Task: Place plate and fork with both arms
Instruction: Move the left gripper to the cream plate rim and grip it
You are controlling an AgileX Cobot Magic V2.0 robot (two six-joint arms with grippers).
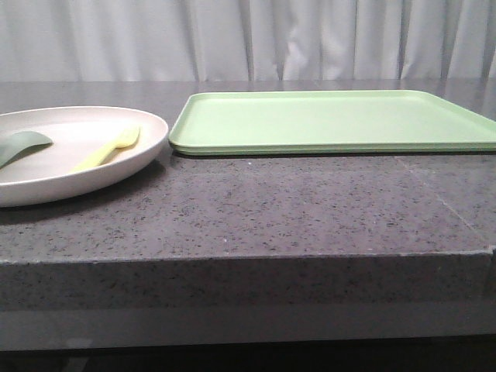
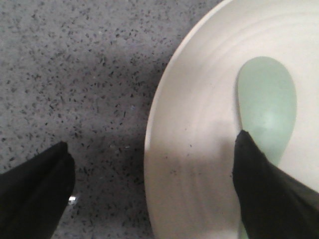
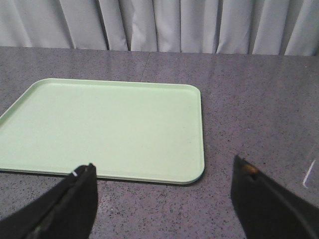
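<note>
Cream-white plate (image 1: 74, 151) sits at the table's (image 1: 256, 213) left edge, partly out of the front view, holding the pale-yellow fork (image 1: 107, 148) and a grey-green spoon (image 1: 22, 144). Its rim is just beside the green tray (image 1: 333, 122) at back centre-right. Left gripper (image 2: 149, 172) spread wide, straddling the plate rim; right gripper (image 3: 162, 191) spread wide over bare stone near the tray's edge.

The left gripper (image 2: 152, 186) is hanging over the plate's rim with its two dark fingers spread wide apart, holding nothing. One finger (image 2: 37, 191) is sitting above the speckled grey countertop (image 2: 75, 74), and the other is lying over the cream-white plate (image 2: 199, 149), its tip overlapping the pale grey-green spoon (image 2: 266, 107) that is resting inside the plate.
</note>
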